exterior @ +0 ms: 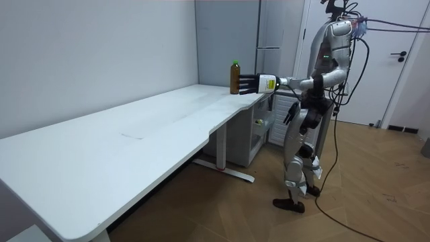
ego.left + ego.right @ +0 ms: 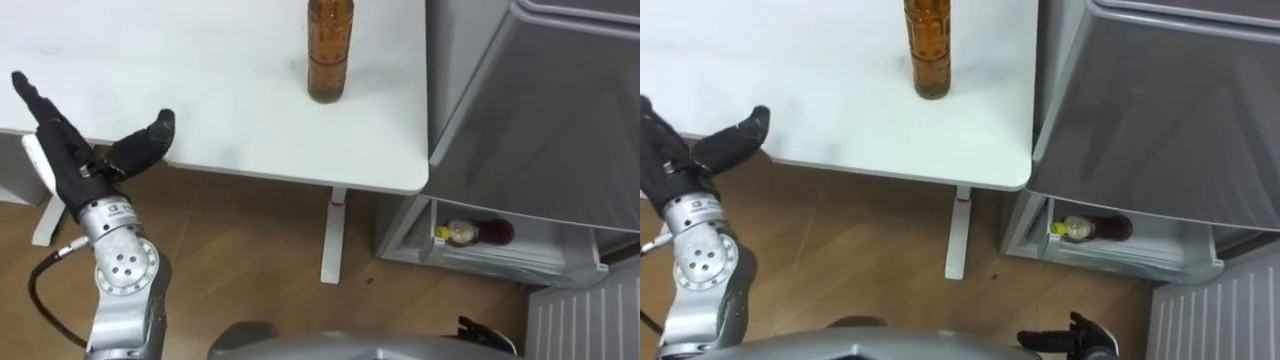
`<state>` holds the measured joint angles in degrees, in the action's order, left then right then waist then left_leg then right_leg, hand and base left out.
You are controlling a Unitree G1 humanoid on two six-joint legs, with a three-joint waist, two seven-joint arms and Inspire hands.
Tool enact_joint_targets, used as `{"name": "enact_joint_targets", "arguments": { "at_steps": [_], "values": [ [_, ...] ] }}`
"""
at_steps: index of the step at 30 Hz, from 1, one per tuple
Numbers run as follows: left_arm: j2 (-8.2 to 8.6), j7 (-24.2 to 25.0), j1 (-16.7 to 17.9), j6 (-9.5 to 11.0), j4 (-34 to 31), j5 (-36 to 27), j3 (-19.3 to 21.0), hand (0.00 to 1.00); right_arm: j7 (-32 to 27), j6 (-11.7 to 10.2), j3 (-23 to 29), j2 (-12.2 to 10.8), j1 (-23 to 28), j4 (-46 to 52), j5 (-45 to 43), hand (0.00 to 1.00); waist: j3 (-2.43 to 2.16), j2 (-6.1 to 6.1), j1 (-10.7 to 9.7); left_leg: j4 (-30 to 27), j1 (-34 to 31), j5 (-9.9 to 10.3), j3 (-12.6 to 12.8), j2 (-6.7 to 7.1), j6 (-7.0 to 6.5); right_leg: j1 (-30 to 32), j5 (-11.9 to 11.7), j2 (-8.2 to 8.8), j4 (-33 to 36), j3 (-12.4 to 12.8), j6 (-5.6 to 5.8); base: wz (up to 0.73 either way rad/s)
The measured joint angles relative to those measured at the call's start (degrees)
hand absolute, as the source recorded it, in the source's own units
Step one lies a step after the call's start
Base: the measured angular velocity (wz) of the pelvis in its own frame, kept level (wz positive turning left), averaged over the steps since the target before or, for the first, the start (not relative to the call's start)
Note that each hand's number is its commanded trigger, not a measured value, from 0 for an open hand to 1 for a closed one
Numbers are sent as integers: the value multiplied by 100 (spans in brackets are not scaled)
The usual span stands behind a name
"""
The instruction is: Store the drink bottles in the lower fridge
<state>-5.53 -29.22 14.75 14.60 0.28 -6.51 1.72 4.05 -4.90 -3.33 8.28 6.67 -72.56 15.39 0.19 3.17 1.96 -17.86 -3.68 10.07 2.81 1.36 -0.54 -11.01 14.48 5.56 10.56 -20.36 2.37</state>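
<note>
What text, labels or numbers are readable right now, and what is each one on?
No text here is legible.
Wrist of the left hand: a small printed mark, too small to read.
The standing bottle on the table: no readable label.
The lying bottle in the lower fridge: a pale label patch, blurred and unreadable.

Eye views look down at the table (image 2: pixel 250 140); room view stands far.

Amber bottle (image 2: pixel 329 50) upright on table (image 2: pixel 200 100) corner; red-brown bottle (image 2: pixel 478 232) lying in lower fridge (image 2: pixel 540 262).
</note>
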Motion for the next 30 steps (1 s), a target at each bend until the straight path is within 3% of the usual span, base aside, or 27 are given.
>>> {"name": "enact_joint_targets", "arguments": {
  "at_steps": [14, 21, 26, 30],
  "values": [
    [-12, 1225, -534, -8, -142, -9, -536, 0, 36, -25, -8, -34, -262, -329, -27, 0, 35, 11, -189, -14, -1, 2, 36, -9, -1, 25, -1, -12, 1, 155, -1, -1],
    [14, 1772, -534, -291, -98, -75, -540, 0, 63, 15, 7, -32, -295, -364, -33, 0, 33, -2, -203, 0, 19, 5, 159, -62, 3, 77, -19, -36, 4, 293, -19, -9],
    [15, 2092, -601, -561, -102, -77, -530, 0, 128, 77, 11, -16, -337, -371, -38, 0, 34, -52, -363, 0, 29, 5, 173, -69, 4, 77, -20, -39, 3, 313, -21, -1],
    [14, 2151, -726, -597, -98, -75, -532, 0, 195, 81, 10, 15, -342, -350, -39, 0, 38, -94, -458, 7, 49, 4, 194, -75, 4, 73, -22, -47, 5, 403, -24, -3]
  ]
}}
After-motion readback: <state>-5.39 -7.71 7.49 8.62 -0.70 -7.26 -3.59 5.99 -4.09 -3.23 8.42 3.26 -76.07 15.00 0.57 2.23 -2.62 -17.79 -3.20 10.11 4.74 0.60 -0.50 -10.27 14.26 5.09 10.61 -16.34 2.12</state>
